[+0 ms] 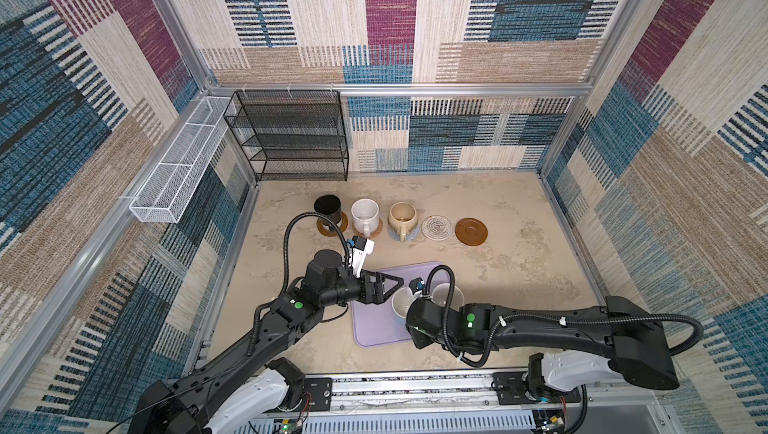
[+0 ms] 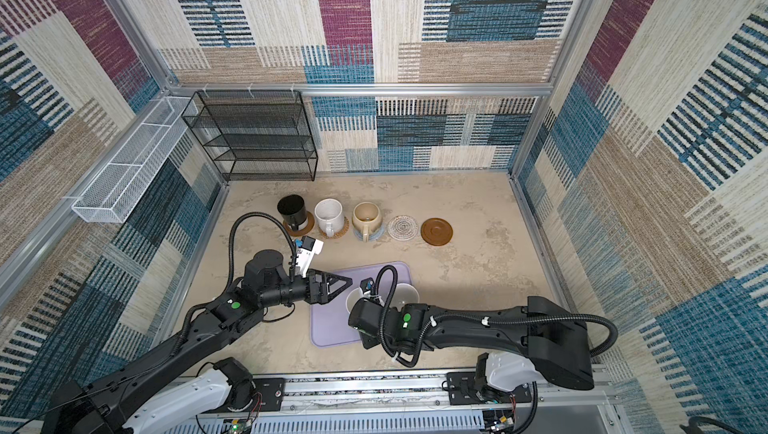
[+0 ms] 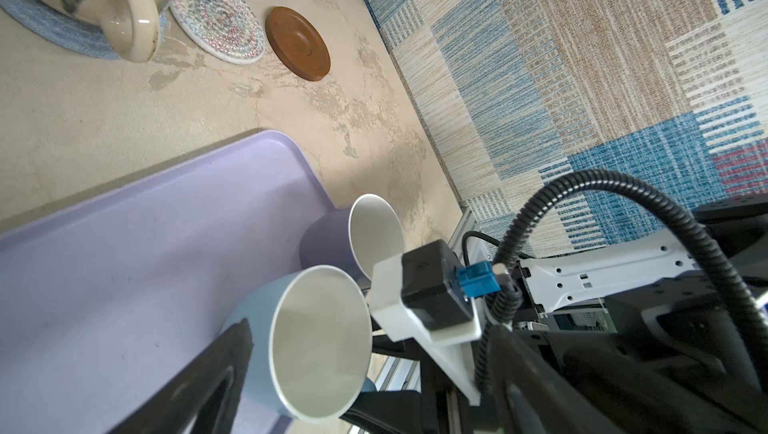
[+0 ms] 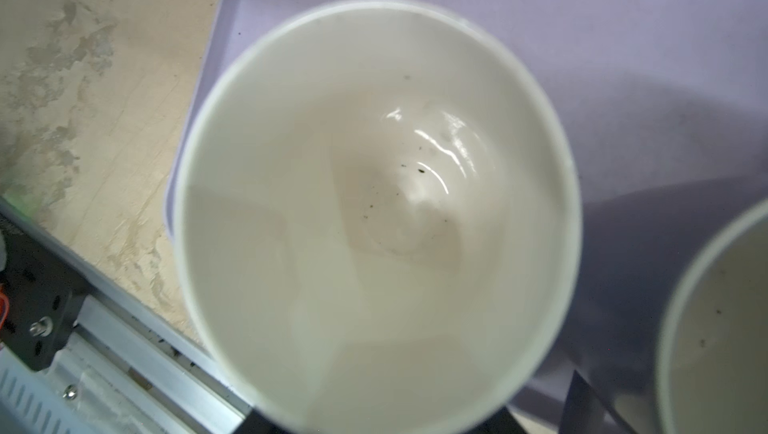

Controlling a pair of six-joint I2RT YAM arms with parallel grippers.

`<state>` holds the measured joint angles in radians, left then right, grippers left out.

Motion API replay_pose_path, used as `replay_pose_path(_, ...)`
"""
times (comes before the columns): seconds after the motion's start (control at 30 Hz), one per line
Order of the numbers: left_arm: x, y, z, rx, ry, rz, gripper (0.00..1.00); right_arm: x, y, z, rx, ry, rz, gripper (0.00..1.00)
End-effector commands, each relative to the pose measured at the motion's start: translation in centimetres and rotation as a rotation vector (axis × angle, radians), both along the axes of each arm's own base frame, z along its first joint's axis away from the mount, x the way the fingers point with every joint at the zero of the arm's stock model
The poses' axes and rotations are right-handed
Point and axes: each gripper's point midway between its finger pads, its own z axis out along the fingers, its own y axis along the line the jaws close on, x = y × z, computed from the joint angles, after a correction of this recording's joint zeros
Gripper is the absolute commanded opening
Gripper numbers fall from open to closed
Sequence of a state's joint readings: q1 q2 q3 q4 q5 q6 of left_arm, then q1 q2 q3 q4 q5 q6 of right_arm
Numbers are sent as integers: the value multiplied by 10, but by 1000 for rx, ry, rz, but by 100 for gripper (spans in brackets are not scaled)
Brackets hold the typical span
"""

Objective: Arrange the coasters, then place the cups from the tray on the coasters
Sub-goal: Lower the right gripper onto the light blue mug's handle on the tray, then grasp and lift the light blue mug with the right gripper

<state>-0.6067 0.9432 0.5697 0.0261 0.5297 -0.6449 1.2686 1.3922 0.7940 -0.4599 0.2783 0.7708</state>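
The lavender tray (image 1: 374, 330) holds a light blue cup (image 1: 400, 305) and a lavender cup (image 1: 449, 294). My right gripper (image 3: 376, 376) hangs over the light blue cup (image 4: 374, 203), its dark fingers (image 3: 380, 407) either side of the handle; the rim hides its jaws. My left gripper (image 1: 398, 282) stands open over the tray's left part, holding nothing. At the back, a black cup (image 1: 327, 207), a white cup (image 1: 365, 212) and a beige cup (image 1: 402, 216) each stand on a coaster. A white-grey woven coaster (image 1: 436, 227) and a brown coaster (image 1: 471, 231) lie bare.
A black wire shelf (image 1: 291, 137) stands at the back left, and a white wire basket (image 1: 174, 174) hangs on the left wall. Patterned walls close in three sides. A metal rail (image 1: 415, 386) runs along the front edge.
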Motion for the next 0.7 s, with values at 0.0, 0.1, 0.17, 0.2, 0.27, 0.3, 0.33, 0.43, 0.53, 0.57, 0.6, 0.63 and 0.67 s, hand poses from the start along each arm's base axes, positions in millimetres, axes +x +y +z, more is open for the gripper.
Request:
replay_pose_path(0.0,2,-1,5,-15,-24,-2,92,15,5,4,6,-66,-58,39)
replay_pose_path(0.1,4,1,4,-6,-20,11,92,15,11,4,21,-70,-46,37)
replay_pose_path(0.17,6,3,2,-2,-15,22,92,15,14,5,32,-72,-37,36)
replay_pose_path(0.2,6,4,2,-5,-13,26,92,16,16,4,33,-72,-34,35)
replay_pose_path(0.27,9,6,2,-15,-11,40,92,15,18,2,28,-67,-23,32)
replay_pose_path(0.3,10,7,1,-16,-7,45,92,14,19,1,28,-63,-18,30)
replay_pose_path(0.33,11,7,0,-16,-4,50,92,14,20,1,27,-61,-13,27)
replay_pose_path(0.43,13,9,-3,-16,8,58,92,12,22,-2,24,-52,-3,20)
replay_pose_path(0.53,14,8,-1,-36,14,52,91,12,23,-2,26,-50,1,13)
replay_pose_path(0.57,13,8,1,-44,15,48,91,12,24,0,28,-52,1,10)
replay_pose_path(0.6,13,8,2,-50,12,49,91,12,25,1,31,-53,6,7)
replay_pose_path(0.63,13,9,3,-52,11,55,91,13,25,2,34,-56,6,6)
replay_pose_path(0.67,14,10,2,-50,10,63,91,13,27,4,38,-60,9,5)
